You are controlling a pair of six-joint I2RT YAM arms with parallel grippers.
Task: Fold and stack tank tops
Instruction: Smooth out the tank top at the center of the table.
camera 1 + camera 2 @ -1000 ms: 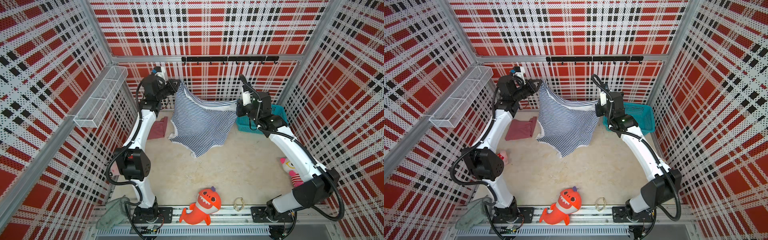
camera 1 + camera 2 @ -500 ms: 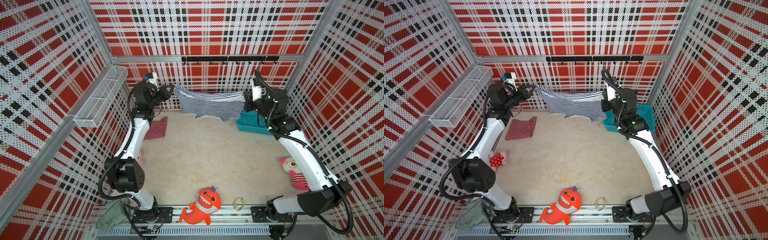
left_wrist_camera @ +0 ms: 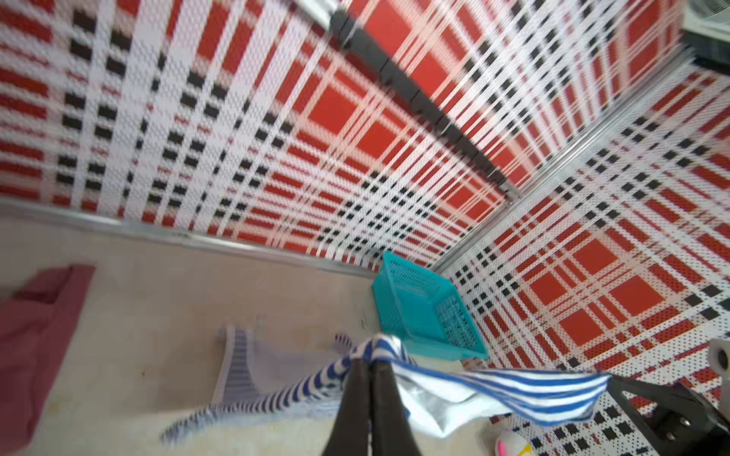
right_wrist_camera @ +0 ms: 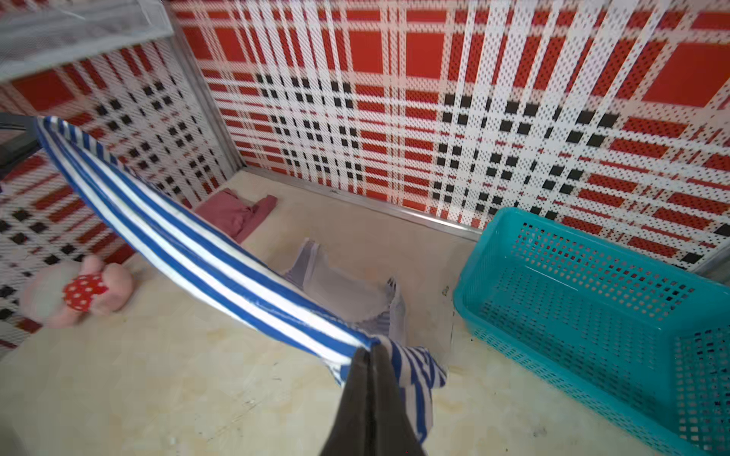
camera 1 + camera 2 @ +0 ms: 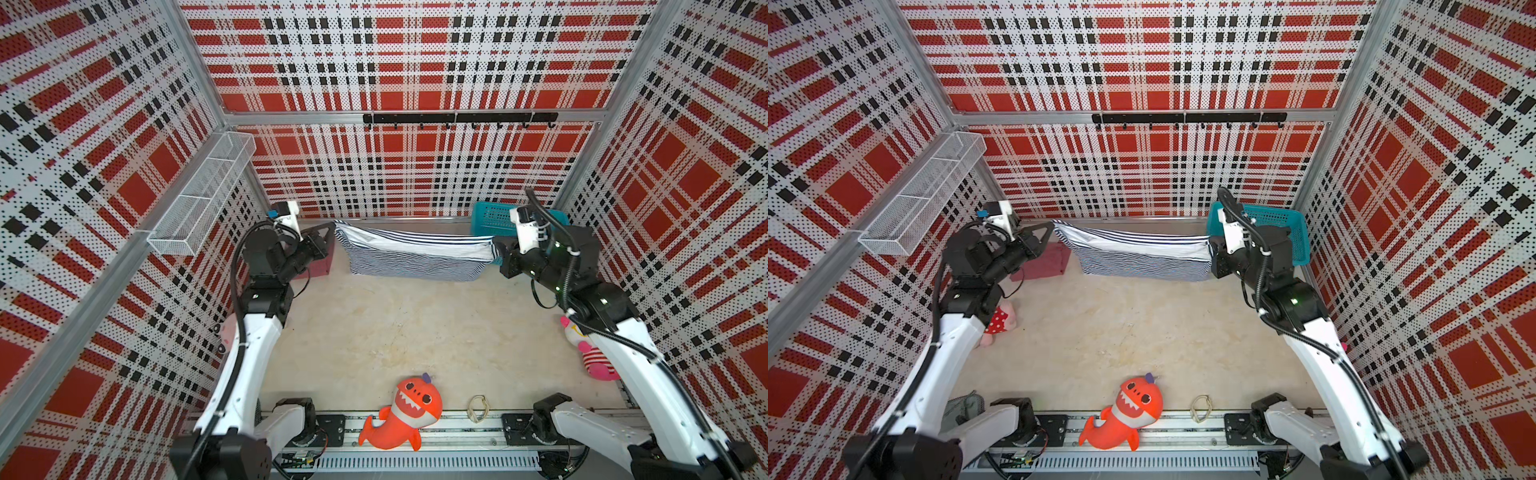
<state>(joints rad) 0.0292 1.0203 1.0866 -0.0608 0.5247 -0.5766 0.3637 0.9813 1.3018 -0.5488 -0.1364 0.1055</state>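
**Fingers (image 3: 353, 402) closed on the navy-and-white striped cloth tank top (image 5: 411, 259), one gripper at each end**

Left gripper (image 5: 332, 226): dark fingers pressed together on one corner of the striped top, left of centre in the upper half of both top views. The left wrist view shows striped fabric bunched at the tips.

Right gripper (image 5: 496, 246): fingers likewise pinched shut on the opposite corner, right of centre in the upper half.

Striped top, position: its held edge is stretched as a taut band across the upper middle of the frame, just in front of the back wall. The rest hangs down to the beige tabletop (image 5: 395, 332) and appears to rest on it.

Plain dusty rose-maroon cloth tank top (image 5: 1050, 262): lies on the tabletop at upper left, just beside the left gripper. How neatly it is folded cannot be told.

Teal perforated plastic basket (image 5: 1296, 241): upper right corner, behind the right gripper.

Step in hand, as judged: laying the striped top out flat, ready for folding.

Next move calls for: lowering both ends together under equal tension and drawing the cloth away from the wall so it spreads smooth. Release should follow only when the held edge is down.

Change from earlier frames: a second ago the top hung high between raised, closer-set grippers, draping to a point. Now both arms are lower and wider apart, and the edge is straight.
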